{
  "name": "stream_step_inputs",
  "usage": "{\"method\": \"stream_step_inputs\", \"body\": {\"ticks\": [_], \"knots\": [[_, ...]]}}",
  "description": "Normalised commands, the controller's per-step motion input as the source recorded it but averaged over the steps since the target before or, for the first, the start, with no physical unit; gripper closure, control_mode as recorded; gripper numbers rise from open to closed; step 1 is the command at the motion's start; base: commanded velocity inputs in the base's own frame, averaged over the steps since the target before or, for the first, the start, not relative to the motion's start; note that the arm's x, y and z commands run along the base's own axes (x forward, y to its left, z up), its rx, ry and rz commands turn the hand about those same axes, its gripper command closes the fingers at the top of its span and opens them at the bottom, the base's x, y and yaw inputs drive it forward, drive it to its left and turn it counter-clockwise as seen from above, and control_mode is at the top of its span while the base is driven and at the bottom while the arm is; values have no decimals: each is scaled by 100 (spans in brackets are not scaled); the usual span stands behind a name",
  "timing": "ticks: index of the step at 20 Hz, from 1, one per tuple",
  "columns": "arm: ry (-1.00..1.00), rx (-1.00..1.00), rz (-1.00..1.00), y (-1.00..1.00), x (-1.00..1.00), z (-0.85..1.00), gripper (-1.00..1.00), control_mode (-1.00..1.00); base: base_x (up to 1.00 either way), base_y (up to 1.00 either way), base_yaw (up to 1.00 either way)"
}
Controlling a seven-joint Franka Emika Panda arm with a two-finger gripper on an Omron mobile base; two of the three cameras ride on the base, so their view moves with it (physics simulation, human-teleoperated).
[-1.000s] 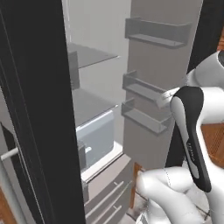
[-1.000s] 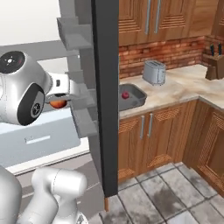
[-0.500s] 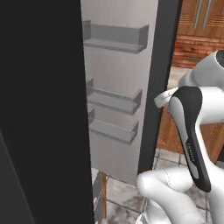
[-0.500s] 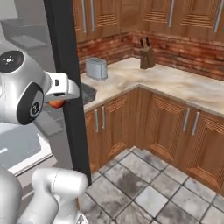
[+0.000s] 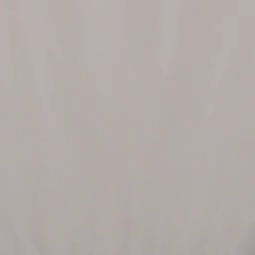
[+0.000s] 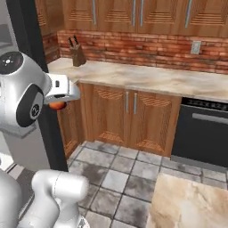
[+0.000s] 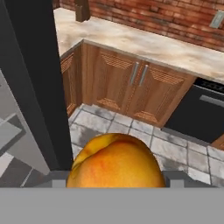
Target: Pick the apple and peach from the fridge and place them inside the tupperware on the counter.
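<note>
My gripper (image 6: 58,103) is shut on the peach (image 6: 56,105), an orange-yellow fruit with a red blush, held in the air beside the fridge's dark door edge (image 6: 35,67). In the hand view the peach (image 7: 116,162) sits between the two fingertips (image 7: 56,178), with the fridge door edge (image 7: 37,83) to its left. The beige speckled counter (image 6: 147,76) runs over brown cabinets along the brick wall, and it also shows in the hand view (image 7: 144,43). The apple and the tupperware are out of view.
A knife block (image 6: 77,54) stands at the counter's left end. A black built-in appliance (image 6: 205,133) sits under the counter at right. Grey floor tiles (image 6: 120,173) lie open ahead, and a beige worktop corner (image 6: 191,200) juts in at lower right. A flat pale grey surface (image 5: 127,127) lies close to the left base camera.
The whole picture has swung right with the base: the fridge interior has slid off to the left, and more counter and cabinets have come in. The peach stays in my gripper.
</note>
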Motion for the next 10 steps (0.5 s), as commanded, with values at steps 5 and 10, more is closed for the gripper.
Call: {"method": "stream_step_inputs", "body": {"ticks": [5,10], "knots": [[0,0,0,0,0,0,100,100,-10,0,-61],[0,0,0,0,0,0,100,100,15,0,-49]]}}
